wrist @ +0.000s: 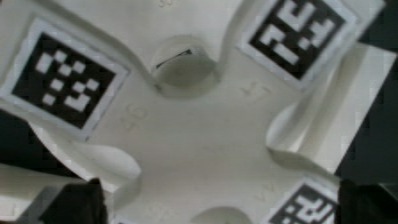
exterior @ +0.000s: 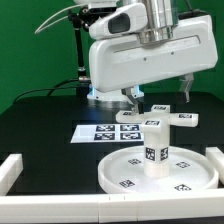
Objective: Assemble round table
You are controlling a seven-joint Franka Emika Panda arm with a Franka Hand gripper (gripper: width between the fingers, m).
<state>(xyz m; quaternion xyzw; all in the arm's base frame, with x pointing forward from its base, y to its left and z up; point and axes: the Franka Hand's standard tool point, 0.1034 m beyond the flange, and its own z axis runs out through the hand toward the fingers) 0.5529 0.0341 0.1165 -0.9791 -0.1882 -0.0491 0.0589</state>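
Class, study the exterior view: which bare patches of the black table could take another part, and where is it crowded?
Free: the black table on the exterior view's left, between the marker board and the white rail. Crowded: the middle, where the leg stands on the round disc, with the cross-shaped foot piece on top and the claw just above.

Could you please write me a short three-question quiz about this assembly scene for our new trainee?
1. True or false: the short cylindrical leg stands upright on the round disc.
2. In the exterior view, the cross-shaped foot piece lies: A) on the disc, B) on top of the leg, C) on the marker board.
3. Fill in: the wrist view looks down on the foot piece's central ____.

Key: 1 true; 2 B; 3 hole.
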